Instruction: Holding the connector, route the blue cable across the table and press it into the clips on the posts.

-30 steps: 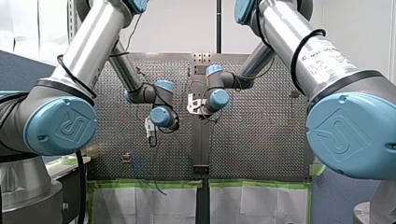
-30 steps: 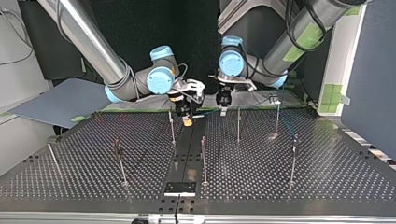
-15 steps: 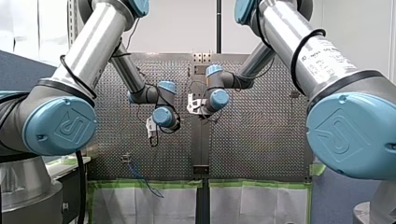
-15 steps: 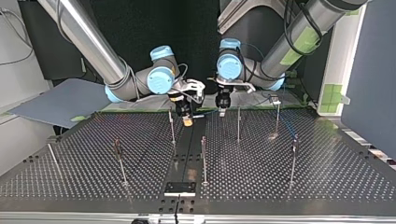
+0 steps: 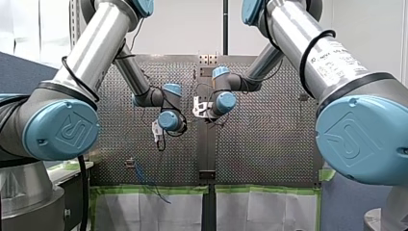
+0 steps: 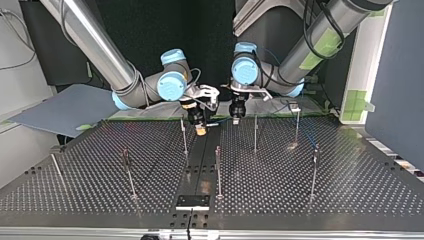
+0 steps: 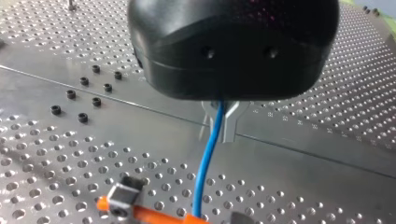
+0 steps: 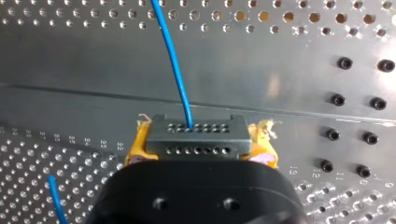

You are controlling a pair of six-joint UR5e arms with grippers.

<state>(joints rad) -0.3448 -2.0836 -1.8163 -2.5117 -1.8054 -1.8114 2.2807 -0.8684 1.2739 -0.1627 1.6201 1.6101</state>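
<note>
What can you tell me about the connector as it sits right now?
The connector is a dark grey rectangular block, plastic by its look, with two rows of small holes across its face. My right gripper is shut on it, frayed yellow pads pressing its two short ends. It sits level over the plain centre strip of the table. The blue cable enters a hole near the middle of the row farther from the gripper.
</note>
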